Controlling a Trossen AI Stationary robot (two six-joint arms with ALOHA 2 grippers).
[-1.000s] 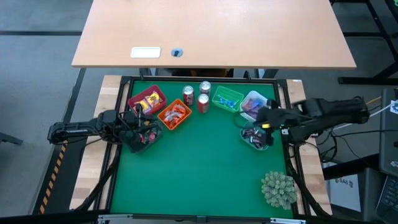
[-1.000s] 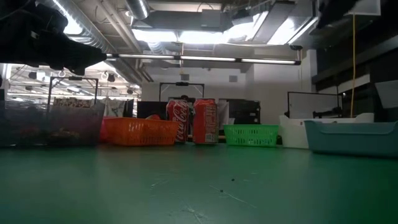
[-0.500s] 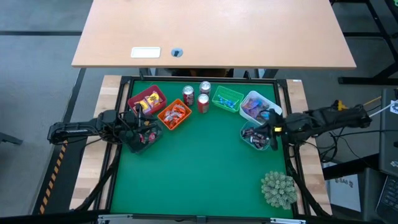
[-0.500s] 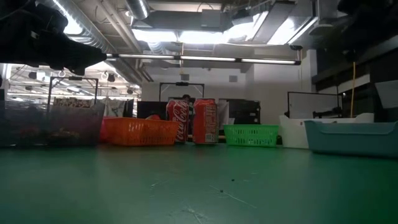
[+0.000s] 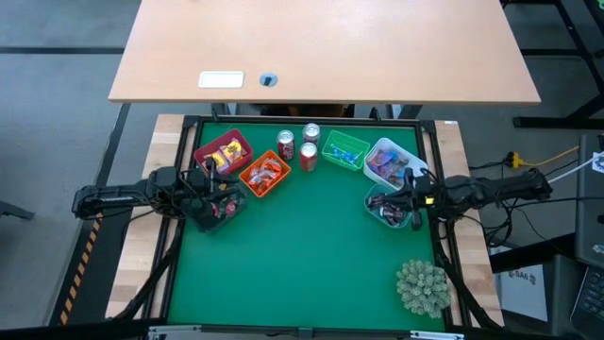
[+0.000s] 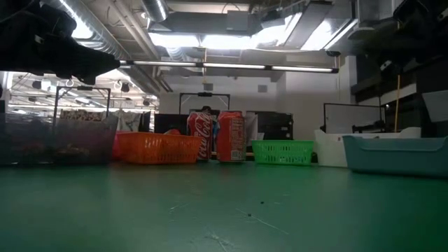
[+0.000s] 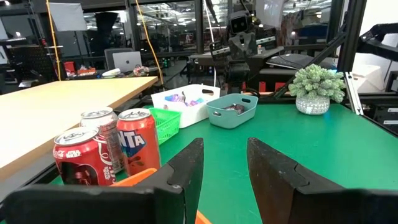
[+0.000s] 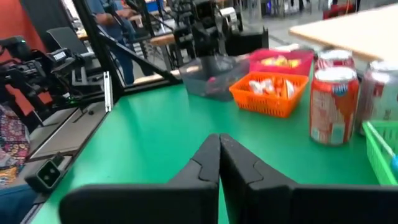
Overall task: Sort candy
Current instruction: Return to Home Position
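Note:
The candy lies sorted in bins: yellow sweets in a red bin point(image 5: 224, 151), red ones in an orange basket point(image 5: 264, 175), blue-stick lollipops in a green basket point(image 5: 344, 151), purple and blue ones in a white bin point(image 5: 385, 159), dark ones in a grey-blue bin point(image 5: 385, 210), and pink-red ones in a clear bin point(image 5: 219, 208). My left gripper point(image 5: 209, 192) hovers over the clear bin at the table's left, open and empty point(image 7: 224, 146). My right gripper point(image 5: 411, 195) is above the grey-blue bin's right side, shut and empty point(image 8: 219, 140).
Three red soda cans point(image 5: 308, 156) stand at the back middle between the orange and green baskets. A spiky grey-green plant ball point(image 5: 422, 286) sits at the near right corner. The green mat point(image 5: 302, 255) is bare in the middle and near side.
My right arm has come down a little. Its gripper stays near the grey-blue bin. The bins and candy have kept still.

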